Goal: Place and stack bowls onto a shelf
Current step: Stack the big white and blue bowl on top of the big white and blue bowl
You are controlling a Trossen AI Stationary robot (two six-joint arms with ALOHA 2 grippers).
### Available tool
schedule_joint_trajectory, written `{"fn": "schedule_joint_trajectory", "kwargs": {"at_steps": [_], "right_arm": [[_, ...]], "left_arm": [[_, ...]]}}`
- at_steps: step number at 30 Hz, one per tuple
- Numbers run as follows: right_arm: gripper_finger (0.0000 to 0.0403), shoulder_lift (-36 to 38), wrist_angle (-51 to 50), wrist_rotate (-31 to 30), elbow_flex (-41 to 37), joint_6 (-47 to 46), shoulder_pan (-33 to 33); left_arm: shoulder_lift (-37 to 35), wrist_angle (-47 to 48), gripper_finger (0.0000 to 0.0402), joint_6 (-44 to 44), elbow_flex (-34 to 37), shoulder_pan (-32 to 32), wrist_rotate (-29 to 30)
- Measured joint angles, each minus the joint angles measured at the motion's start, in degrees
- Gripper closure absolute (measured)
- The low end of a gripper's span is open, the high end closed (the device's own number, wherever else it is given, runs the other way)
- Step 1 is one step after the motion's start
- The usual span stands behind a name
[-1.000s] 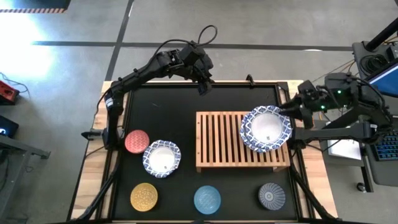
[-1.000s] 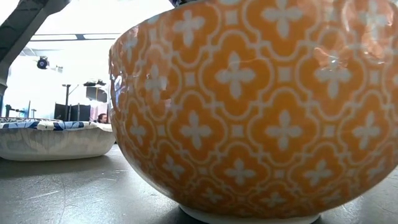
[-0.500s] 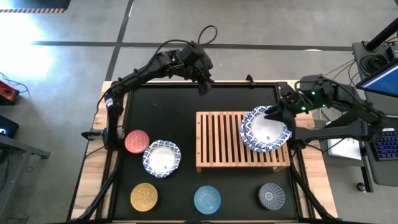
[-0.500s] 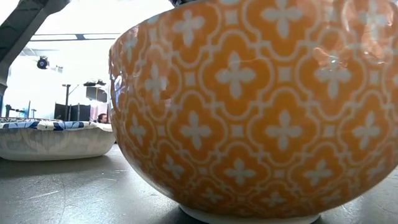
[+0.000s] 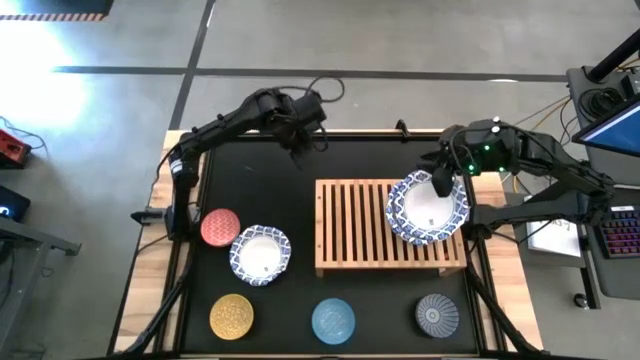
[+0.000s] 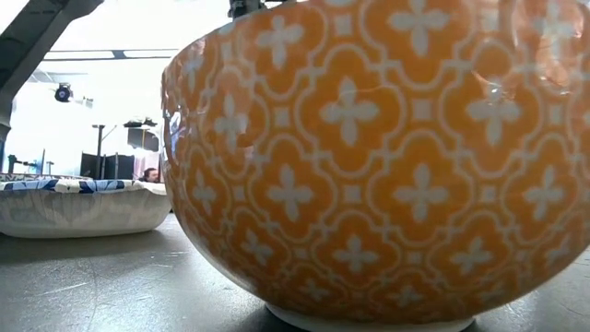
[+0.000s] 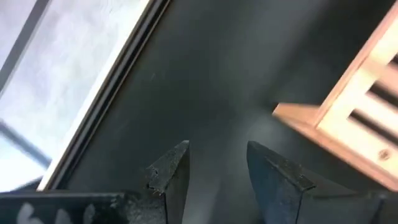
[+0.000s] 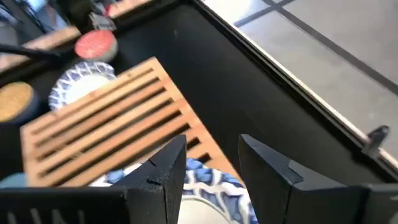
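We see the shelf (image 5: pixel 390 227), a low light-wood rack of parallel slats, lying with its long axis along the table's (image 5: pixel 380 160) near edge, the slats running across it. A stack of wide white bowls (image 5: pixel 428 207) with blue patterned rims sits upright on the shelf's right end. Another wide bowl (image 5: pixel 260 254) stands on the table toward the left edge, the red bowl (image 5: pixel 220 227) touching it. Along the near edge stand the yellow bowl (image 5: pixel 231 317), light blue bowl (image 5: pixel 333 320) and dark grey bowl (image 5: pixel 437 314). The right tool (image 5: pixel 441 181) hovers, fingers parted and empty, over the stack's far rim. The left tool (image 5: pixel 297 147), also parted and empty, hangs over the far edge.
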State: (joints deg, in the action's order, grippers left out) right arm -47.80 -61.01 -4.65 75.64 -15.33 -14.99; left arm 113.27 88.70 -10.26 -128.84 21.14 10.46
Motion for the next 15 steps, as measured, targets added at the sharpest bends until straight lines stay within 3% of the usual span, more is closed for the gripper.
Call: {"fn": "schedule_joint_trajectory", "kwargs": {"at_steps": [7,11,15], "right_arm": [[0.0264,-0.6,-1.8,-0.5,0.0,2.5,0.0],[0.0263,-0.9,-1.9,-0.5,0.0,4.1,-0.1],[0.0262,-1.1,-1.9,-1.3,0.0,6.1,0.0]], "left_arm": [[-1.8,1.2,0.0260,-6.4,9.6,-1.3,2.5],[-3.8,-0.1,0.0260,-9.8,18.7,-1.3,2.7],[-8.9,-1.2,0.0260,-14.6,29.1,-1.3,6.7]]}}
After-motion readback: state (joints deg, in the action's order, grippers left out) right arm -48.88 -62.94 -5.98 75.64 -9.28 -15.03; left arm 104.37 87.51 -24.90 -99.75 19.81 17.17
